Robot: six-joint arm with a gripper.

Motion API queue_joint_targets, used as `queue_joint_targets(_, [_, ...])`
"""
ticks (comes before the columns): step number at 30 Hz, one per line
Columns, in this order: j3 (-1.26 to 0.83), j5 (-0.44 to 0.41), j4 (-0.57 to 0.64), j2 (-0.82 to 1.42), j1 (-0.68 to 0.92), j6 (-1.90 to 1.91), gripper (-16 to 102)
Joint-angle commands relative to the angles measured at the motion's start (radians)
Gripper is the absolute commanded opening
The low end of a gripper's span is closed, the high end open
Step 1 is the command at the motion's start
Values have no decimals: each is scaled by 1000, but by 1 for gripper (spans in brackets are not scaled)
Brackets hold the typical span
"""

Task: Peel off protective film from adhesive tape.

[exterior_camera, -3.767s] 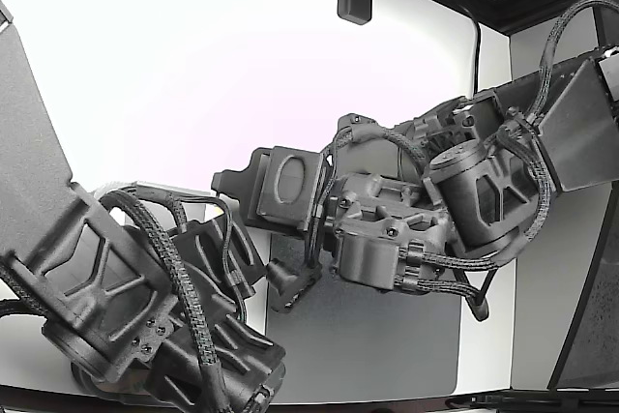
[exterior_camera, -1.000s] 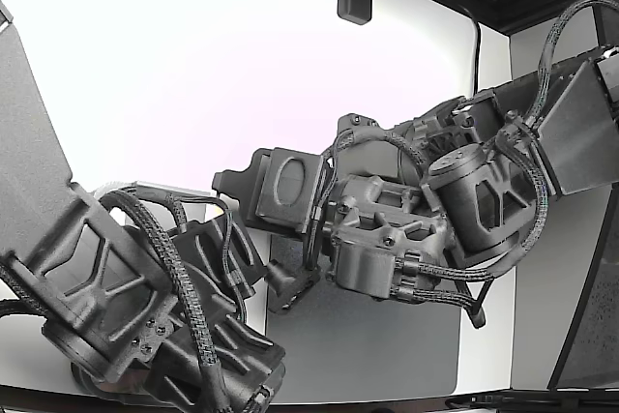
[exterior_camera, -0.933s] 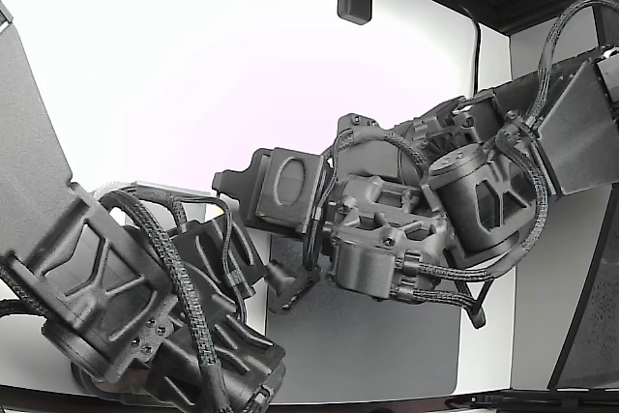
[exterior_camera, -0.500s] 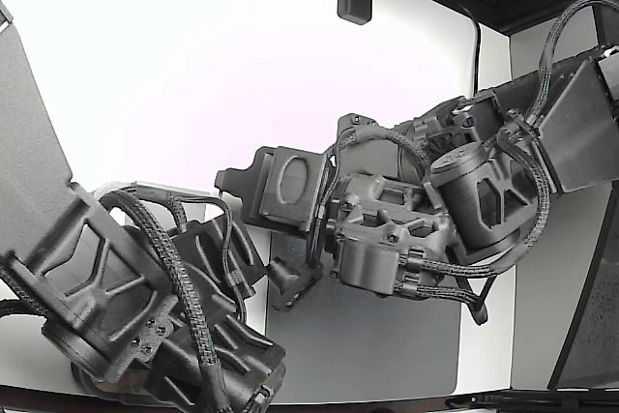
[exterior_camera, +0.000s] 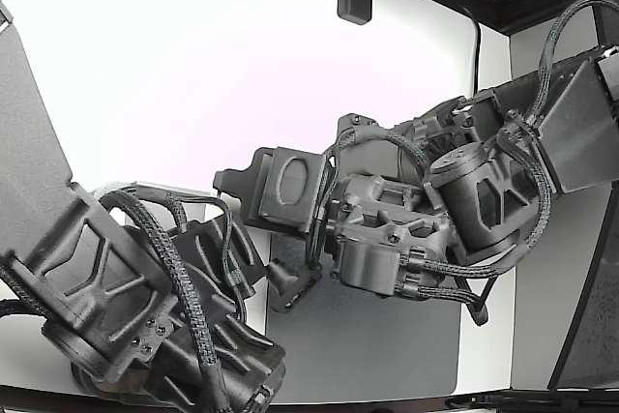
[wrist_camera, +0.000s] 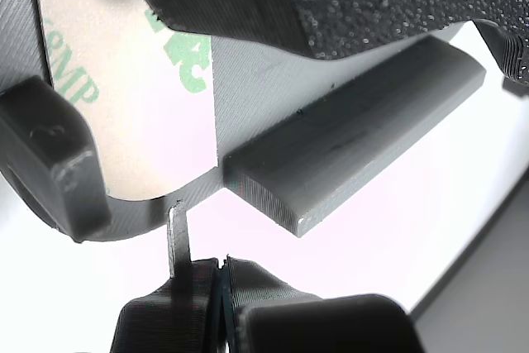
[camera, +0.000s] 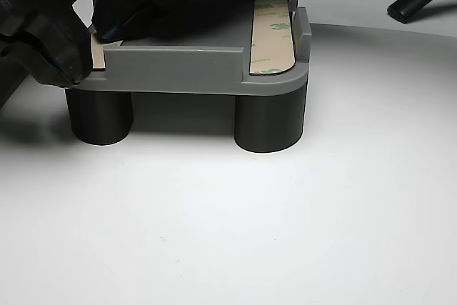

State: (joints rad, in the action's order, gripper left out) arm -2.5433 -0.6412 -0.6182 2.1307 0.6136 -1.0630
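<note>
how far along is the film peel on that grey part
Early stage. Done: the gripper has reached the grey part's edge. In hand: its jaws look pressed together on a thin tab at the tape film's edge. Left: both tan film strips, including the second strip, lie flat, so nearly all of the peel remains.

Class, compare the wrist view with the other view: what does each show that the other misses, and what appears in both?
Only the wrist view shows the gripper pinched on a thin film tab. Only the other view shows the fixture's two round legs, the white table and a second tape strip at that view's right. Both show the grey fixture and tan tape liner printed in green.
</note>
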Motion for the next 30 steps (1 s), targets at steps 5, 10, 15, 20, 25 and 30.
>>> queue_joint_targets(5, [28,2,3,15,-12,5,-11])
queue_joint_targets(10, [26,2,5,11,-12,9,-11])
queue_joint_targets(15, [28,0,5,9,-11,9,-11])
queue_joint_targets(20, [31,0,5,5,-9,9,-11])
queue_joint_targets(25, [38,-2,0,0,-8,11,-11])
queue_joint_targets(30, [38,-2,-3,2,-8,12,-11])
